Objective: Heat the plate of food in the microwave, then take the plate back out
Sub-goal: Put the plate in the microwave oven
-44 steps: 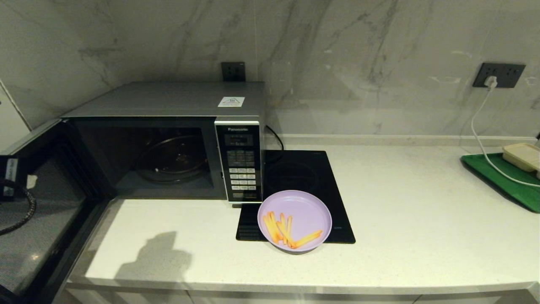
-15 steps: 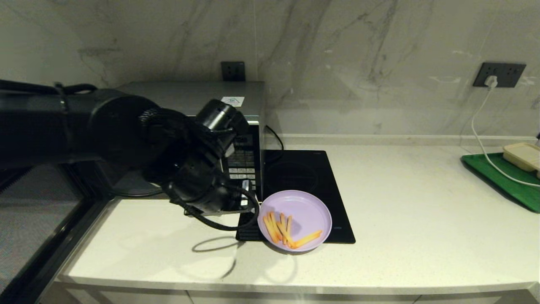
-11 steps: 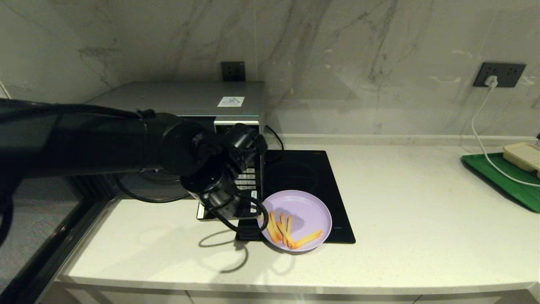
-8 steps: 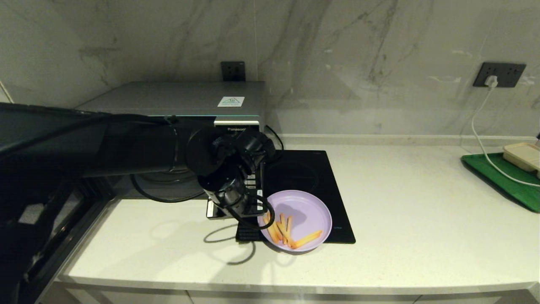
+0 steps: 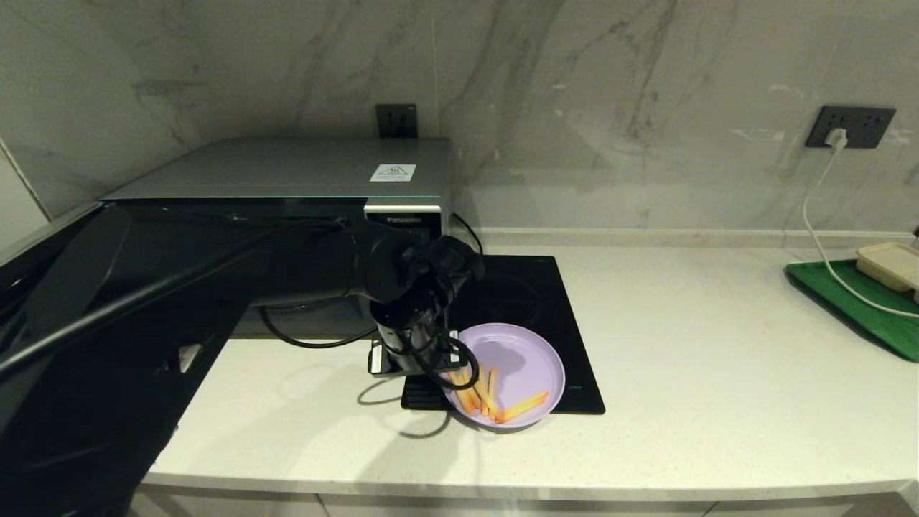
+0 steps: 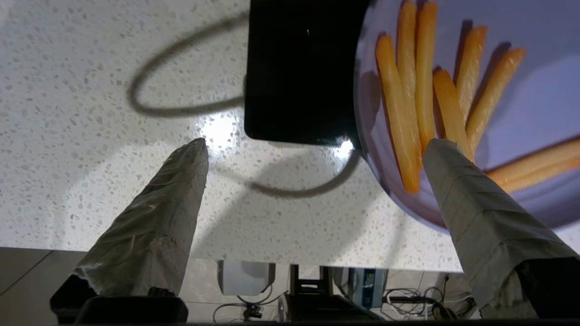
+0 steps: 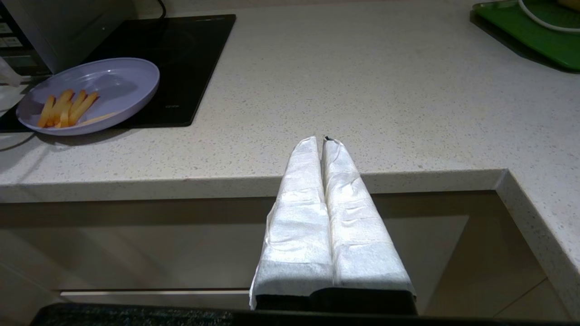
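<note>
The plate of food point(image 5: 502, 375) sits on the counter point(image 5: 682, 373), resting partly on the front of the black hob point(image 5: 517, 294) just right of the microwave point(image 5: 287, 187), whose door point(image 5: 43, 287) hangs wide open at the left. The left tool point(image 6: 317, 149) hovers over the plate's left rim with its two wrapped fingers point(image 6: 462, 190) spread well apart, one above the bare counter and the other above the near ends of the fries point(image 6: 421, 90); nothing is gripped yet. The right tool point(image 7: 324, 140) is parked off the counter's front edge, fingers pressed together and empty. The step in hand looks like taking hold of the plate, and doing it well probably means lowering until one finger slips under the low rim and the other lands on the rim's inside, clear of the fries, so none get pinched or flicked out. The plate overhangs the hob's edge, which should leave a little room beneath. Once closed, the plate ought to be lifted level and carried left at a gentle pace, since a one-sided hold on a light plate can let it tilt.
</note>
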You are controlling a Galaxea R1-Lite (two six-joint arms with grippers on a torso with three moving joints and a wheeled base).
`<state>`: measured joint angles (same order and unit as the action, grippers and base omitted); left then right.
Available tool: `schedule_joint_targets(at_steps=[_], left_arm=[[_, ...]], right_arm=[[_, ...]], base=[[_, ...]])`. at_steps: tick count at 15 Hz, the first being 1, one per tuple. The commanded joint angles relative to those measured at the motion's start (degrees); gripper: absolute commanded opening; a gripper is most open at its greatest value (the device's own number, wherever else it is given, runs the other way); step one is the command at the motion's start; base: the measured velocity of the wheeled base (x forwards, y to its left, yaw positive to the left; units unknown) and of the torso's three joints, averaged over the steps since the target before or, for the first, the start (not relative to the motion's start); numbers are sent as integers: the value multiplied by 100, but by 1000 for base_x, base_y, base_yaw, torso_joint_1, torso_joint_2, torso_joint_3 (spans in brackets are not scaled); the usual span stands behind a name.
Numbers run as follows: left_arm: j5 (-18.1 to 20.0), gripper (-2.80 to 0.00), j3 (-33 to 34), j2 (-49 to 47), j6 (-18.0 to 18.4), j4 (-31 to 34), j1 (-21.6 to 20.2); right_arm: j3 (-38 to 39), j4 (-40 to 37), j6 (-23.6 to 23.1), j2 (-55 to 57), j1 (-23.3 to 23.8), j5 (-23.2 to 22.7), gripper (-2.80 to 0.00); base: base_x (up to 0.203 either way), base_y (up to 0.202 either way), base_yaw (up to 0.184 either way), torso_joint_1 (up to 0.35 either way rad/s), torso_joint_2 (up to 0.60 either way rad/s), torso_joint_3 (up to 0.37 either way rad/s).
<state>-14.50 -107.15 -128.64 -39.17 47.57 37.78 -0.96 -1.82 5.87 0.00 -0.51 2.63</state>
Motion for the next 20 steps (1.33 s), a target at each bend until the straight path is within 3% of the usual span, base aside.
schedule_joint_targets(at_steps=[1,20], left_arm=[[-16,0,-320,-163,-97,182,-107],[8,0,-430,-584,-38,226,-113]], right_arm=[[0,-3,2,0,-2,0,-280],[0,-3,2,0,-2,0,-280]], base=[[0,0,0,0,0,0],[0,0,0,0,0,0]])
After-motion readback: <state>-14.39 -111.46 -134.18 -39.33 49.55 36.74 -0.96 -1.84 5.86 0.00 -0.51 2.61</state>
